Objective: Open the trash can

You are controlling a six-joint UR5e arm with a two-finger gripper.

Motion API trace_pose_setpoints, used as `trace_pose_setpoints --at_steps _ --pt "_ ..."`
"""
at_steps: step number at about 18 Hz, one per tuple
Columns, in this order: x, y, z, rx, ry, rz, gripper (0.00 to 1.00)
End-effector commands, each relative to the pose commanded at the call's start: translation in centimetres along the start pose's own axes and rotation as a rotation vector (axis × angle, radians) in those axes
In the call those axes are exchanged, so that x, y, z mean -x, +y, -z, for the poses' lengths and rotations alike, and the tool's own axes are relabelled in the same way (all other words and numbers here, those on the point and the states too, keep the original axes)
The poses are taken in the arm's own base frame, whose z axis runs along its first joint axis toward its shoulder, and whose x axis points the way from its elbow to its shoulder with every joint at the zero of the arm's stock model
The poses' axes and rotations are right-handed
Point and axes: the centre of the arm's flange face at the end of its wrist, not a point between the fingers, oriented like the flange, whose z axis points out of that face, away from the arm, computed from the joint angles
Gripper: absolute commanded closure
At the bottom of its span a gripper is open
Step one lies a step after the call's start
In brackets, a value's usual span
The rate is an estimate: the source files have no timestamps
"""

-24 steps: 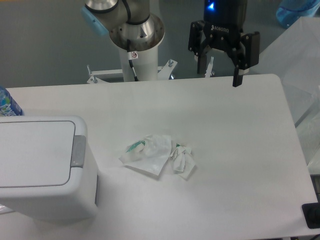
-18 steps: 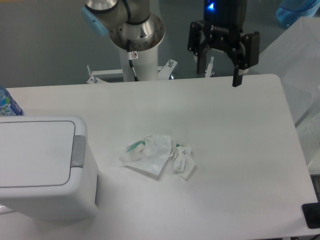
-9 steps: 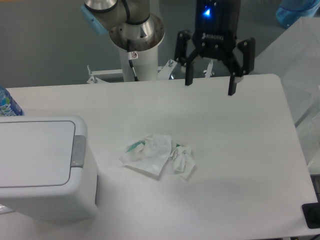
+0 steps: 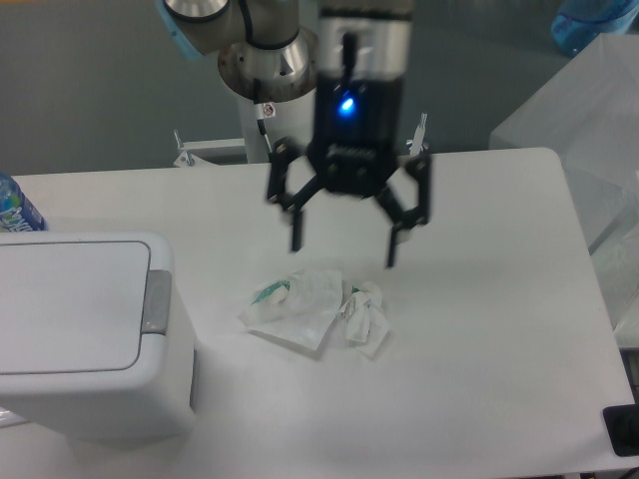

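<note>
Overhead, white table (image 4: 479,329), grey floor (image 4: 90,90).

Crumpled wrappers (image 4: 318,306) beneath hand (image 4: 342,248)

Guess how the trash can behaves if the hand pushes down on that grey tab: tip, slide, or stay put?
Probably stays put: the trash can is broad and boxy, sitting flat on the table. The grey tab sits at the lid's edge, so slight rocking is possible. Smooth plastic may let the open hand slip.
</note>
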Motion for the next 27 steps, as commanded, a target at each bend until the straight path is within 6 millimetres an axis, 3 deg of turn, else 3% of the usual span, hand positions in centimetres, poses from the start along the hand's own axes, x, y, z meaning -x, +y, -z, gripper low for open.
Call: trace_pose_setpoints --at_steps 7,14,27 --pt "-3.8 1.8 -3.4 0.063 0.064 0.061 0.0" --pt "-4.3 2.2 -4.1 0.079 0.072 0.16 0.0" --pt "-5.0 3.1 -5.5 0.107 0.087 0.154 0.0"
